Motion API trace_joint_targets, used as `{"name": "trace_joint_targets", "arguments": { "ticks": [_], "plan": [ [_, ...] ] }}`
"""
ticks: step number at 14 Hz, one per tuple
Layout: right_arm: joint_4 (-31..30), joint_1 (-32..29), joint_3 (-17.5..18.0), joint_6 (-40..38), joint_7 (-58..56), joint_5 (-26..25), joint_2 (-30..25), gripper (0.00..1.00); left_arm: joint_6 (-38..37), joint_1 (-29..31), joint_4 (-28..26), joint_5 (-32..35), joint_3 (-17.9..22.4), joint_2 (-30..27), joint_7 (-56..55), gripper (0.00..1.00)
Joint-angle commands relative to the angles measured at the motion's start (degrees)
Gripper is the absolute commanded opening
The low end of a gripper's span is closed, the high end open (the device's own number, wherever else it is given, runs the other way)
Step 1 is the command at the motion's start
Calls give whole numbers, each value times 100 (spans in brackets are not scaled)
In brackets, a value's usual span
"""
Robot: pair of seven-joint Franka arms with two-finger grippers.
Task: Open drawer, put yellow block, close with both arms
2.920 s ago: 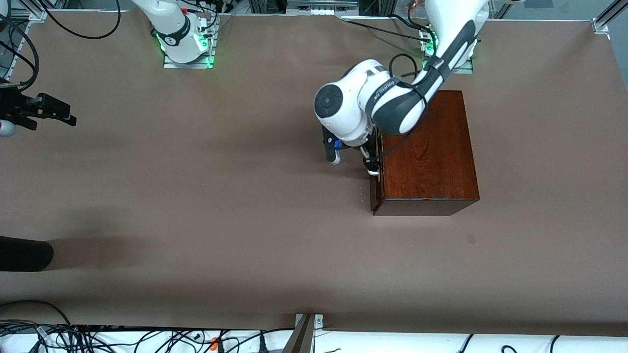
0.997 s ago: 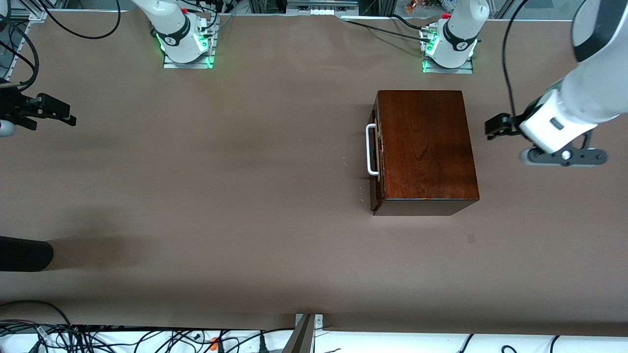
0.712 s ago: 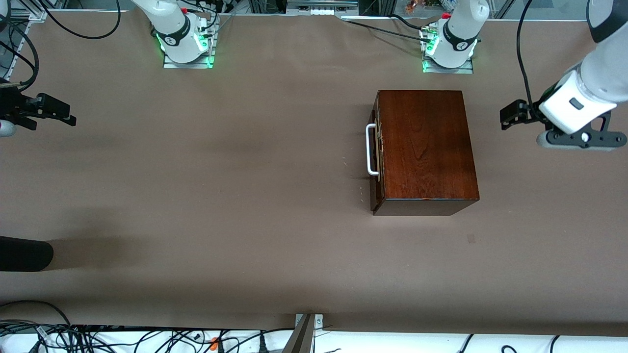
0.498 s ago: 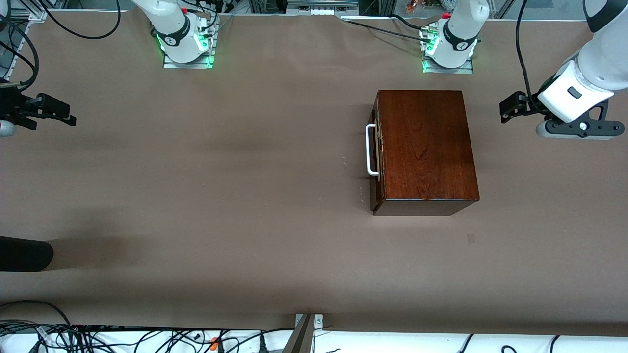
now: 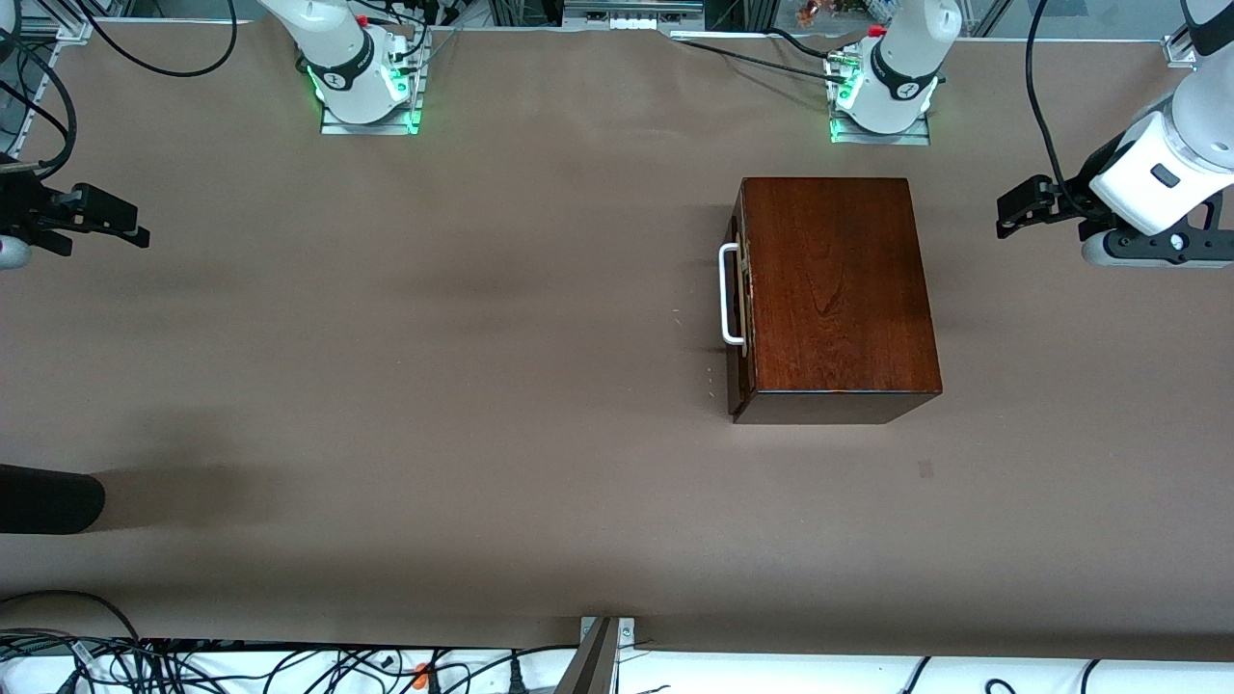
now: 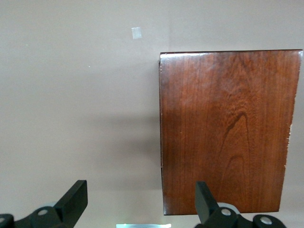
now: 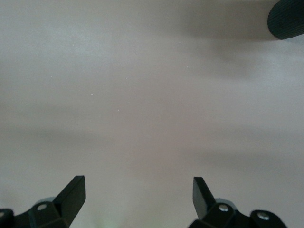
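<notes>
The dark reddish-brown wooden box (image 5: 839, 289) stands on the table near the left arm's base. Its drawer is shut, with the white bar handle (image 5: 730, 294) facing the right arm's end. My left gripper (image 5: 1007, 217) is open and empty, up in the air over the table at the left arm's end, beside the box. The left wrist view looks down on the box top (image 6: 228, 133) with the left gripper (image 6: 140, 199) open. My right gripper (image 5: 125, 226) waits open and empty at the right arm's end; it also shows in the right wrist view (image 7: 137, 194). The yellow block is out of view.
A black rounded object (image 5: 48, 501) lies at the right arm's end, nearer the front camera; it also shows in the right wrist view (image 7: 287, 19). A small pale mark (image 5: 925, 469) is on the brown table cover. Cables run along the table's edges.
My left arm has drawn away from the drawer handle, risen and swung to the left arm's end of the table. The drawer stays shut. The right arm has not moved.
</notes>
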Motion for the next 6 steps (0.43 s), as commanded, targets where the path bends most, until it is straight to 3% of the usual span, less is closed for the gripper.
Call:
{"name": "trace_joint_targets", "arguments": {
  "ticks": [1, 6],
  "plan": [
    [-130, -54, 26, 29, -88, -4, -128, 100, 74, 38, -106, -184, -7, -150, 75, 100],
    [-130, -54, 26, 29, -88, -4, -128, 100, 82, 38, -106, -158, -42, -150, 58, 100]
  ]
}}
